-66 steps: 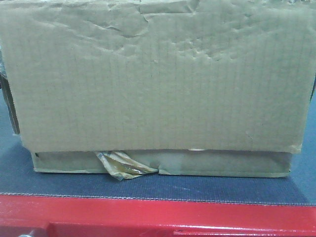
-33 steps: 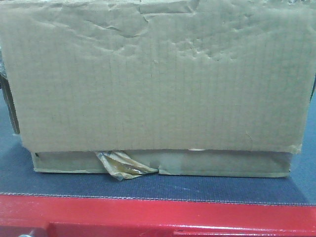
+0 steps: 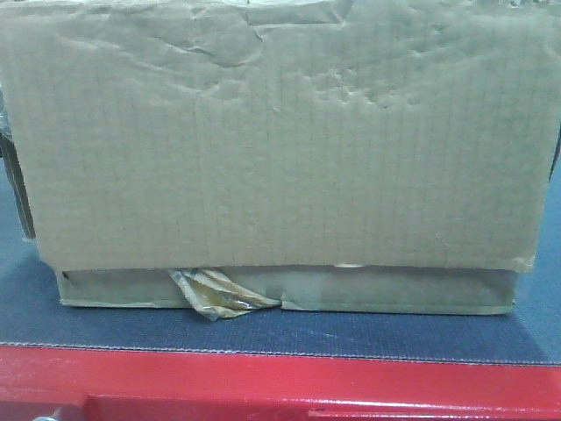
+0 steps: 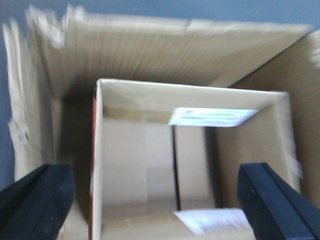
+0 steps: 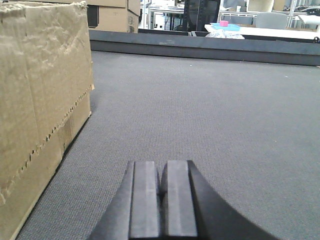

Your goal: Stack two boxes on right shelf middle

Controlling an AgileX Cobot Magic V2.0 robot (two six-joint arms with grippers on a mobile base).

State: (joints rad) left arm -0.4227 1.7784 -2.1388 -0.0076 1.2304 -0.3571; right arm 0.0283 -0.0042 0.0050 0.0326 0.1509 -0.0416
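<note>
The smaller box is sitting inside the big box, and both are resting on the dark top of the counter, just behind its red front rail; the shelf named in the task is not showing in any view, so the pair is judged to be not yet delivered. The big box's face is showing dimples and creases along its upper part, and a crumpled strip of tan tape is hanging loose from the big box's front edge. The left gripper is hovering over an open-topped cardboard box, most likely the big one, with its fingers spread wide and gripping nothing; whether they are straddling both side walls cannot be told. A white label is showing on the far inner wall, and the box is holding the smaller open one. The right gripper is lying low over the counter beside the big box's side wall, its fingers pressed together on nothing. In judgement, the cardboard is behaving as light but soft: the walls are likely to buckle under a hard pinch, and the worn surface is offering fair friction. The soundest hold is appearing to be a single upright wall near a corner, where the board is stiffest, or both arms pressing on opposite sides. The smaller box is lying inside the big one and is liable to be carried along if the big box is lifted.
</note>
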